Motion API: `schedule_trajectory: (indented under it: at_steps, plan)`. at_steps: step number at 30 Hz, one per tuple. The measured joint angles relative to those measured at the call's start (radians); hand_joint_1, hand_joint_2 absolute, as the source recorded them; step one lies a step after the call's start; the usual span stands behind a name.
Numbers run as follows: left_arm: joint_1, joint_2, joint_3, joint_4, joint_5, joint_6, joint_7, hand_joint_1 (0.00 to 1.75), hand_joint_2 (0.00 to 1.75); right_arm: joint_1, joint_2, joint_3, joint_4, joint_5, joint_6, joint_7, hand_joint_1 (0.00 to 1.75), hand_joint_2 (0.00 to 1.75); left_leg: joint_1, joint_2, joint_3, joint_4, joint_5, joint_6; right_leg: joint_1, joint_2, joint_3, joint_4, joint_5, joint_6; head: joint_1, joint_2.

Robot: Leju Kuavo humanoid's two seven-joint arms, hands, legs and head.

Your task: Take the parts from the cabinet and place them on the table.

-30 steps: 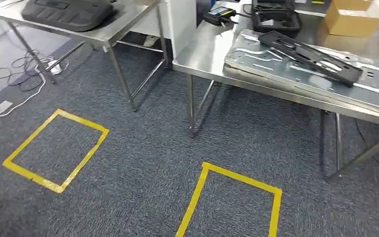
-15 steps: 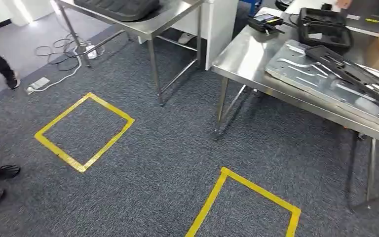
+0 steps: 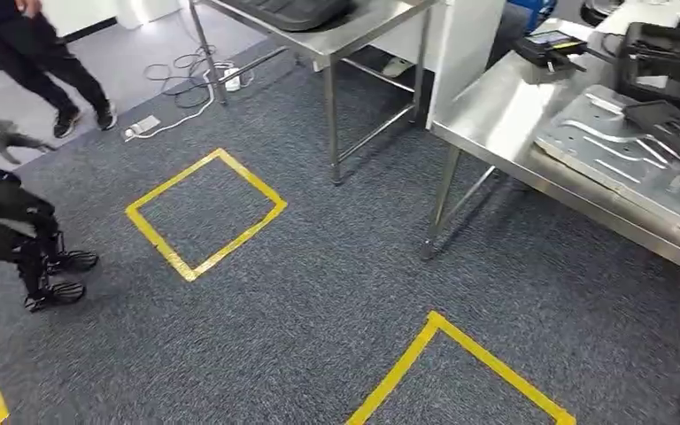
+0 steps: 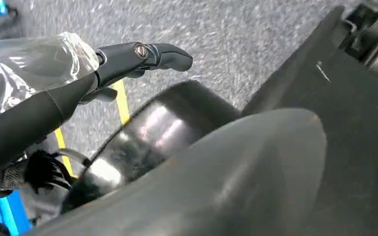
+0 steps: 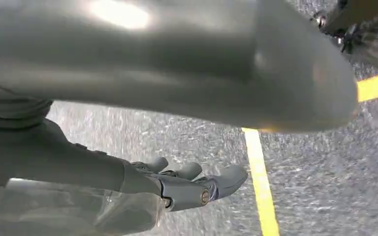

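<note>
overhead, two steel tables (image 3: 496, 115), three yellow floor squares (image 3: 204, 212).

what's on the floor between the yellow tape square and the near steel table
In the head view, just bare grey carpet lies between the tape square and the near table; nothing sits on that stretch.

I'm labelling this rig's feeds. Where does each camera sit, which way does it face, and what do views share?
Head view: high on the body, facing forward and down at grey carpet, yellow tape squares and steel tables.
Left wrist view: behind the hanging left hand, facing the floor.
Right wrist view: behind the right hand, facing the floor.
Shared: all three show grey carpet and yellow tape.
</note>
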Motion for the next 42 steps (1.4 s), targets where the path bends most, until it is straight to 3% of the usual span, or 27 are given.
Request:
schedule_trajectory:
  at_steps: [2, 3, 4, 7, 8, 9, 10, 12, 13, 14, 15, 17, 18, 19, 23, 25, 27, 29, 30, 32, 33, 34, 38, 39, 40, 41, 42]
  plan:
    - [-0.001, 0.002, 0.0, 0.0, 0.003, -0.001, 0.002, 0.0, 0.0, -0.001, 0.001, 0.006, 0.0, 0.0, 0.0, 0.0, 0.0, 0.0, -0.004, 0.029, 0.103, -0.192, 0.08, 0.011, 0.001, -0.022, 0.008, 0.0, -0.005, 0.003, 0.0, 0.0]
    - [-0.002, 0.004, 0.0, 0.0, 0.004, -0.003, 0.003, 0.0, 0.0, -0.001, 0.003, 0.008, 0.0, 0.002, 0.0, 0.0, 0.0, 0.0, -0.015, 0.095, 0.149, -0.27, 0.1, 0.025, 0.001, -0.03, 0.013, 0.0, -0.007, 0.006, 0.0, 0.0]
    - [-0.006, 0.005, 0.0, 0.0, 0.004, -0.004, 0.006, 0.0, 0.0, 0.0, 0.005, 0.009, 0.0, 0.003, -0.001, 0.0, 0.0, 0.0, -0.022, 0.111, 0.156, -0.294, 0.1, 0.026, 0.009, -0.042, 0.016, 0.003, -0.014, 0.015, 0.0, 0.0]
    - [-0.003, 0.008, 0.0, 0.0, 0.008, -0.007, 0.008, 0.0, 0.0, -0.004, 0.01, 0.018, -0.001, 0.003, -0.006, -0.003, 0.0, 0.0, -0.028, 0.066, 0.148, -0.296, 0.103, 0.034, 0.003, -0.076, 0.027, -0.009, -0.015, 0.025, 0.0, 0.0]
    - [-0.002, 0.01, 0.0, 0.0, 0.009, -0.007, 0.009, 0.0, 0.0, -0.006, 0.011, 0.022, -0.003, 0.003, -0.006, -0.003, 0.0, 0.0, -0.018, 0.05, 0.159, -0.312, 0.114, 0.043, 0.005, -0.075, 0.031, -0.009, -0.02, 0.034, 0.001, 0.0]
    - [0.0, 0.011, 0.0, 0.0, 0.01, -0.007, 0.008, 0.0, 0.0, -0.006, 0.011, 0.024, -0.003, 0.003, -0.008, -0.004, 0.0, 0.0, -0.015, 0.039, 0.161, -0.317, 0.119, 0.044, -0.001, -0.02, 0.028, 0.01, -0.035, 0.036, 0.001, 0.0]
    - [-0.002, 0.013, 0.0, 0.0, 0.01, -0.007, 0.009, 0.0, 0.0, -0.005, 0.012, 0.026, -0.003, 0.003, -0.008, -0.004, 0.0, 0.0, -0.013, 0.029, 0.16, -0.317, 0.12, 0.05, -0.001, 0.024, 0.003, 0.065, -0.073, 0.036, 0.002, 0.0]
    - [-0.005, 0.013, 0.0, 0.0, 0.01, -0.007, 0.005, 0.0, 0.0, 0.0, 0.013, 0.03, -0.003, 0.003, -0.008, -0.004, 0.0, 0.0, -0.013, -0.003, 0.16, -0.317, 0.121, 0.054, -0.001, 0.055, -0.078, 0.233, -0.15, 0.039, 0.004, 0.0]
    - [-0.005, 0.013, 0.0, 0.0, 0.011, -0.005, 0.003, 0.0, 0.0, 0.002, 0.015, 0.031, -0.003, 0.003, -0.008, -0.004, 0.0, 0.0, -0.013, -0.02, 0.16, -0.316, 0.121, 0.054, -0.001, 0.057, -0.113, 0.296, -0.166, 0.041, 0.004, 0.0]
    - [-0.003, 0.013, 0.0, 0.0, 0.011, -0.003, 0.002, 0.0, 0.0, 0.002, 0.016, 0.032, -0.003, 0.003, -0.007, -0.004, 0.0, 0.0, -0.012, -0.034, 0.161, -0.316, 0.121, 0.054, -0.002, 0.057, -0.127, 0.31, -0.155, 0.041, 0.004, 0.0]
    - [-0.002, 0.014, 0.0, 0.0, 0.011, -0.002, 0.0, 0.0, 0.0, 0.002, 0.016, 0.034, -0.003, 0.003, -0.005, -0.004, 0.0, 0.0, -0.01, -0.05, 0.163, -0.315, 0.12, 0.053, -0.004, 0.057, -0.118, 0.277, -0.122, 0.043, 0.004, 0.0]
    - [-0.002, 0.014, 0.0, 0.0, 0.013, 0.0, -0.003, 0.0, 0.0, 0.002, 0.016, 0.04, -0.003, 0.004, 0.001, -0.005, 0.0, 0.0, -0.003, -0.082, 0.166, -0.306, 0.113, 0.043, -0.013, 0.072, -0.042, 0.096, -0.015, 0.049, 0.004, 0.0]
    - [-0.003, 0.014, 0.0, 0.0, 0.013, 0.001, -0.005, 0.0, 0.0, 0.002, 0.018, 0.042, -0.003, 0.005, 0.004, -0.005, 0.0, 0.0, -0.002, -0.095, 0.163, -0.298, 0.107, 0.034, -0.023, 0.117, -0.009, 0.018, 0.005, 0.057, 0.004, 0.0]
    - [-0.004, 0.016, 0.001, 0.0, 0.014, 0.003, -0.006, 0.0, 0.0, 0.002, 0.022, 0.048, -0.003, 0.005, 0.01, -0.005, 0.0, 0.0, -0.007, -0.104, 0.157, -0.289, 0.102, 0.026, -0.014, 0.136, -0.007, 0.015, -0.004, 0.052, 0.006, 0.0]
    - [0.0, 0.019, 0.001, 0.0, 0.015, 0.006, -0.007, 0.0, 0.0, -0.006, 0.028, 0.056, -0.004, 0.005, 0.008, -0.014, 0.0, 0.0, 0.0, -0.127, 0.15, -0.293, 0.105, 0.012, -0.01, 0.094, -0.01, 0.017, 0.0, 0.019, 0.005, 0.0]
    - [-0.001, 0.02, 0.001, 0.0, 0.015, 0.006, -0.005, 0.0, 0.0, -0.005, 0.029, 0.058, -0.005, 0.005, 0.004, -0.022, 0.0, 0.0, -0.006, -0.036, 0.121, -0.23, 0.066, 0.005, -0.009, 0.076, -0.009, 0.015, 0.0, 0.011, 0.002, 0.0]
    - [-0.003, 0.02, 0.001, 0.0, 0.015, 0.006, -0.002, 0.0, 0.0, -0.002, 0.028, 0.064, -0.004, 0.005, 0.001, -0.027, 0.0, 0.0, -0.002, -0.009, 0.039, -0.062, -0.008, 0.0, 0.0, 0.047, -0.009, 0.016, -0.003, 0.0, 0.002, 0.0]
    - [-0.001, 0.02, 0.001, 0.0, 0.016, 0.006, 0.001, 0.0, 0.0, 0.0, 0.028, 0.07, -0.004, 0.005, 0.0, -0.031, 0.0, 0.0, -0.002, -0.007, -0.016, 0.041, -0.032, 0.003, 0.006, 0.021, -0.008, 0.016, -0.007, -0.002, 0.002, 0.0]
    - [0.0, 0.02, 0.001, 0.0, 0.017, 0.003, 0.003, 0.0, 0.0, 0.0, 0.028, 0.072, -0.005, 0.005, 0.0, -0.032, 0.0, 0.0, -0.002, -0.006, -0.011, 0.025, -0.014, 0.006, 0.006, 0.009, -0.006, 0.016, -0.009, -0.004, 0.002, 0.0]
    - [0.001, 0.02, 0.001, 0.0, 0.018, -0.001, 0.007, 0.0, 0.0, -0.001, 0.029, 0.074, -0.005, 0.004, 0.001, -0.032, 0.0, 0.0, -0.008, 0.011, 0.065, -0.129, 0.066, 0.018, 0.009, -0.015, 0.002, 0.015, -0.014, -0.004, 0.002, 0.0]
    - [0.0, 0.021, 0.001, 0.0, 0.018, -0.002, 0.007, 0.0, 0.0, -0.001, 0.031, 0.076, -0.005, 0.004, 0.001, -0.032, 0.0, 0.0, -0.016, 0.049, 0.114, -0.224, 0.104, 0.03, 0.009, -0.026, 0.008, 0.015, -0.018, -0.003, 0.002, 0.0]
    - [-0.003, 0.021, 0.001, 0.0, 0.018, -0.002, 0.009, 0.0, 0.0, -0.001, 0.033, 0.078, -0.005, 0.003, 0.0, -0.031, 0.0, 0.0, -0.032, 0.11, 0.137, -0.279, 0.102, 0.04, 0.013, -0.036, 0.013, 0.016, -0.023, 0.002, 0.002, 0.0]
    - [-0.001, 0.022, 0.001, 0.0, 0.019, -0.003, 0.016, 0.0, 0.0, -0.008, 0.035, 0.08, -0.006, 0.0, -0.001, -0.028, 0.0, 0.0, -0.038, 0.053, 0.136, -0.292, 0.107, 0.044, 0.012, -0.084, 0.029, 0.005, -0.03, 0.019, 0.003, 0.0]
    - [0.002, 0.022, 0.001, 0.0, 0.019, -0.003, 0.016, 0.0, 0.0, -0.009, 0.034, 0.08, -0.007, 0.0, -0.001, -0.028, 0.0, 0.0, -0.022, 0.039, 0.157, -0.31, 0.12, 0.045, 0.009, -0.061, 0.033, 0.011, -0.04, 0.025, 0.003, 0.0]
    - [0.001, 0.022, 0.001, 0.0, 0.019, -0.003, 0.016, 0.0, 0.0, -0.01, 0.034, 0.08, -0.007, -0.001, -0.002, -0.028, 0.0, 0.0, -0.021, 0.029, 0.161, -0.317, 0.123, 0.05, 0.009, 0.002, 0.024, 0.039, -0.058, 0.03, 0.004, 0.0]
    - [-0.003, 0.023, 0.001, 0.001, 0.019, -0.003, 0.015, 0.0, 0.0, -0.007, 0.034, 0.08, -0.007, -0.002, -0.002, -0.028, 0.0, 0.0, -0.02, 0.016, 0.16, -0.317, 0.125, 0.055, 0.008, 0.038, -0.01, 0.107, -0.097, 0.031, 0.005, 0.0]
    - [-0.006, 0.023, 0.001, 0.001, 0.018, -0.003, 0.015, 0.0, 0.0, -0.005, 0.034, 0.081, -0.007, -0.003, -0.001, -0.027, 0.0, 0.0, -0.019, 0.003, 0.16, -0.316, 0.127, 0.056, 0.007, 0.052, -0.05, 0.188, -0.13, 0.033, 0.005, 0.0]
